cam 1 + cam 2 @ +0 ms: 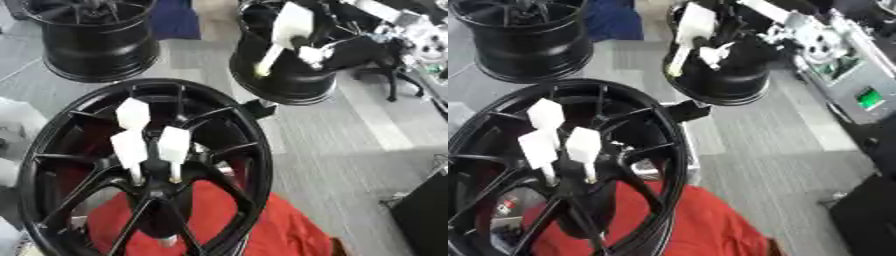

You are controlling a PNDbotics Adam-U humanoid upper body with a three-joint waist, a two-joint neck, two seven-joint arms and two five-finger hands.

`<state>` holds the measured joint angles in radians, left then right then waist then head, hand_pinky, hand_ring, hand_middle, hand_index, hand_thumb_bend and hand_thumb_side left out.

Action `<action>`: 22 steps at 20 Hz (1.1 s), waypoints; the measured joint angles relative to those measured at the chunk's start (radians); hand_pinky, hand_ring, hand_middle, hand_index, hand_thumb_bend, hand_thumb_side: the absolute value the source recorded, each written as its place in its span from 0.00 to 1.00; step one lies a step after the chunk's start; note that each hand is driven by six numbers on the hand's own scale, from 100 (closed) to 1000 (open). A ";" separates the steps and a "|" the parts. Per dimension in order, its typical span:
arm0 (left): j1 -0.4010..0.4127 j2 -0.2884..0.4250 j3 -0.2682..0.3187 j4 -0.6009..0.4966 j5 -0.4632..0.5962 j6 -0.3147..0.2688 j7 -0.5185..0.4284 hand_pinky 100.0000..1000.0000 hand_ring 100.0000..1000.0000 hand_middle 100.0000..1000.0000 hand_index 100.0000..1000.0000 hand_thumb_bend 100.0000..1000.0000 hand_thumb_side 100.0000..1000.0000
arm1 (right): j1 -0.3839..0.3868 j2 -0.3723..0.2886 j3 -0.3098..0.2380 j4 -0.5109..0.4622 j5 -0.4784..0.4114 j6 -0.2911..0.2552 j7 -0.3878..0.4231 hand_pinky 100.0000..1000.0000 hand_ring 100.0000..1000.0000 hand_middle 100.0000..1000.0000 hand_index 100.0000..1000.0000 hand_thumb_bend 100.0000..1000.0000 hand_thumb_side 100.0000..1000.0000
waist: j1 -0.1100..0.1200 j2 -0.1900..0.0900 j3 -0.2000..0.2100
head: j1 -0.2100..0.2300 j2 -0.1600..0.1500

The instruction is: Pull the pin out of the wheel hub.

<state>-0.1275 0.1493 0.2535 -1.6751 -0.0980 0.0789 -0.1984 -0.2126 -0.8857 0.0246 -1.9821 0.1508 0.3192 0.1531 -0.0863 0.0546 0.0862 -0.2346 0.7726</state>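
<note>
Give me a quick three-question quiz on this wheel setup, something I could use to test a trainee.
1. How many white pins stand in the hub of the near wheel?
2. True or false: the cloth under the near wheel is blue.
3. How many black wheels are in view in all? A: one. B: two. C: three.

Key:
1. Three.
2. False: it is red.
3. C: the near wheel, the far left wheel and the far right wheel.
</note>
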 measured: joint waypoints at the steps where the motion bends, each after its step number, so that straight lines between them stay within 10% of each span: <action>1: 0.004 0.000 0.003 0.000 0.000 0.000 0.003 0.49 0.68 0.56 0.65 0.00 0.74 | 0.059 0.004 -0.029 0.000 0.018 -0.010 -0.029 0.65 0.56 0.34 0.54 0.00 0.12 | 0.000 0.000 -0.007 | 0.006 0.000; 8: 0.013 0.009 0.016 0.000 0.000 -0.001 0.018 0.49 0.68 0.56 0.65 0.00 0.74 | 0.383 0.274 -0.188 0.000 0.309 0.064 -0.206 0.82 0.82 0.85 0.93 0.00 0.14 | -0.002 -0.004 -0.031 | 0.023 0.000; 16: 0.016 0.010 0.023 0.000 0.000 0.001 0.026 0.49 0.68 0.56 0.65 0.00 0.74 | 0.482 0.632 -0.329 0.000 0.436 0.247 -0.520 0.79 0.80 0.88 0.93 0.00 0.38 | -0.001 -0.011 -0.040 | 0.038 0.000; 22: 0.021 0.009 0.024 0.000 0.000 0.002 0.028 0.49 0.68 0.56 0.65 0.00 0.75 | 0.474 0.751 -0.349 0.000 0.395 0.206 -0.738 0.72 0.72 0.78 0.88 0.00 0.37 | -0.001 -0.020 -0.044 | 0.039 0.000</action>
<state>-0.1069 0.1587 0.2779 -1.6753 -0.0979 0.0806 -0.1701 0.2609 -0.1344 -0.3246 -1.9823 0.5455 0.5254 -0.5851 -0.0871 0.0348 0.0417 -0.1960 0.7726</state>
